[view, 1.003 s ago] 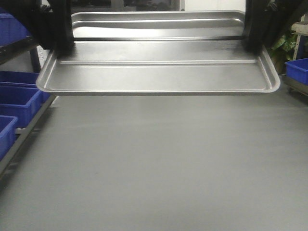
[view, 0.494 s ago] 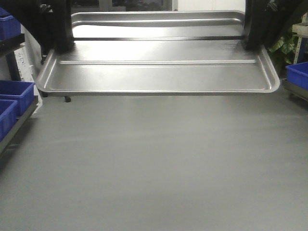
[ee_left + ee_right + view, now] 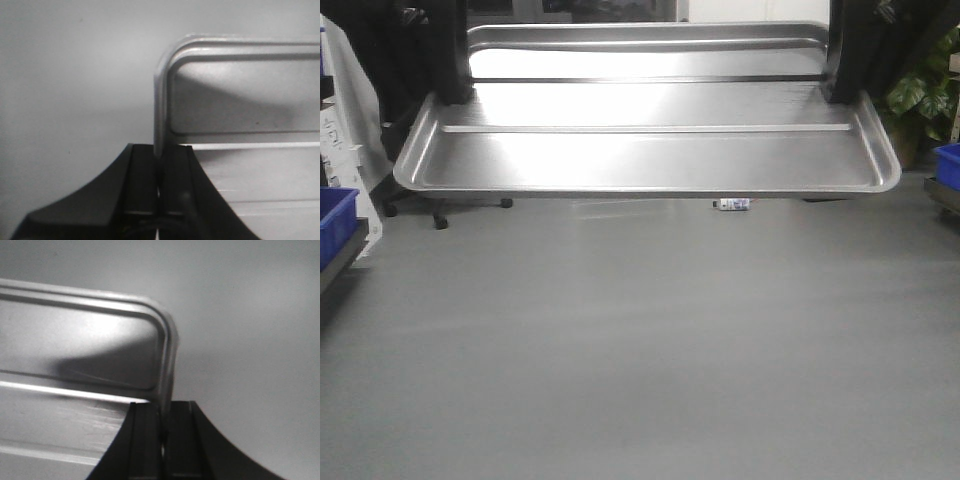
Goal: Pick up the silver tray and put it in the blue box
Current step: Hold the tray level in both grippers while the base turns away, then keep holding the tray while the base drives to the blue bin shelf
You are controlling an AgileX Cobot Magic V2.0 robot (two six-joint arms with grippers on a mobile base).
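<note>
The silver tray (image 3: 650, 160) is bright mirror-like silver, with white glare across its middle and two long ridge lines running from the left claw (image 3: 160, 156) side to the right claw (image 3: 162, 409) side. Both claws are matte black. Below them the floor (image 3: 640, 350) is plain mid-grey. Beyond the right claw a plant (image 3: 912, 95) shows dark green leaves; outside the left claw a bin (image 3: 335, 220) is royal blue.

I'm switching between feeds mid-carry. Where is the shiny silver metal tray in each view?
Front-facing: the shiny silver rectangular metal tray spans the upper frame, above the grey floor.
Left wrist: the tray fills the right side, its rim clamped in the left gripper at bottom centre.
Right wrist: the tray fills the left side, its rim clamped in the right gripper at bottom centre.
Shared landmark: the long ridge line across the tray's floor.
</note>
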